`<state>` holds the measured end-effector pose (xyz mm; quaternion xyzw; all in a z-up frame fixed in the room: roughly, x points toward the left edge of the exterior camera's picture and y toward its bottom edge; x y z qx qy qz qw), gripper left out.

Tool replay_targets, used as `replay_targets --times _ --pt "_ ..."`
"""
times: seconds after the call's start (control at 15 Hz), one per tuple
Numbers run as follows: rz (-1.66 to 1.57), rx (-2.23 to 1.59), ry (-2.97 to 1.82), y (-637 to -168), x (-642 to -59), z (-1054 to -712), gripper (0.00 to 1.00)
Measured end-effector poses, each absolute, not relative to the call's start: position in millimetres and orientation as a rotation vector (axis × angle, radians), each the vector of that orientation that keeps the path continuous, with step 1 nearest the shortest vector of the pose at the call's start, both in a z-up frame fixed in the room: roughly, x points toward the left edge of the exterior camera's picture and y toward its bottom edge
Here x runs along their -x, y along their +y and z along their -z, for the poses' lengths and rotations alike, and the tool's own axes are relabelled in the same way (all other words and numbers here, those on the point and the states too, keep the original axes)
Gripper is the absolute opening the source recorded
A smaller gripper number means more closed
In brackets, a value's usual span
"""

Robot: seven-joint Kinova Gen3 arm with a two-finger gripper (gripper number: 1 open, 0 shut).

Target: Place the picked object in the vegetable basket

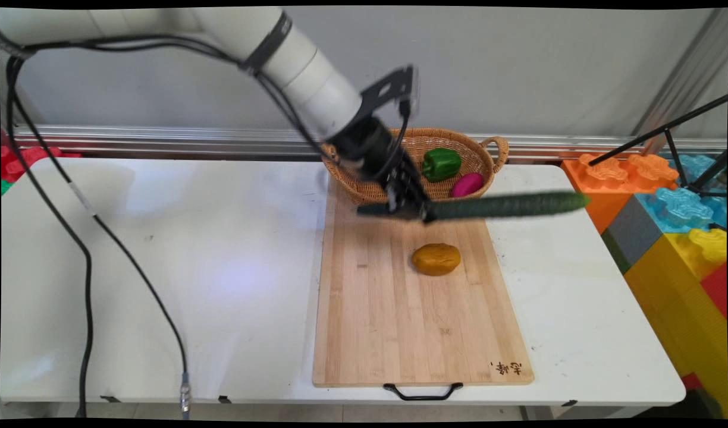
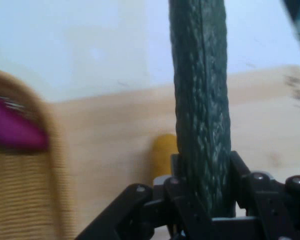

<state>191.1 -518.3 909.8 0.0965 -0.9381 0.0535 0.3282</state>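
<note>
Burned-in mark [image 1: 507,368] of dark characters present at near right corner of cutting board [image 1: 399,321]; not legible. No other text, label or number readable.

Robot lab: white worktop [image 1: 162,267] w/ arm [image 1: 292,65], bare wall, giant foam blocks [image 1: 667,226] at 3 o'clock, tripod [image 1: 685,142].

Long dark-green cucumber [image 1: 507,205] (bumpy skin), level in the air above the cutting board's [image 1: 399,321] far end.
</note>
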Motion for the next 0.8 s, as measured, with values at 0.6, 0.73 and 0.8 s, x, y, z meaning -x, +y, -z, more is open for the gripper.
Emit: replay_targets --times 0.6,0.73,0.8 --pt "-0.472 -0.140 -2.471 -604.7 -205.3 -907.9 0.00" --pt "-0.523 -0.092 -2.490 -616.9 -206.1 -897.6 0.00" --pt "-0.557 -0.059 -2.509 -625.0 -207.9 -890.0 0.00"
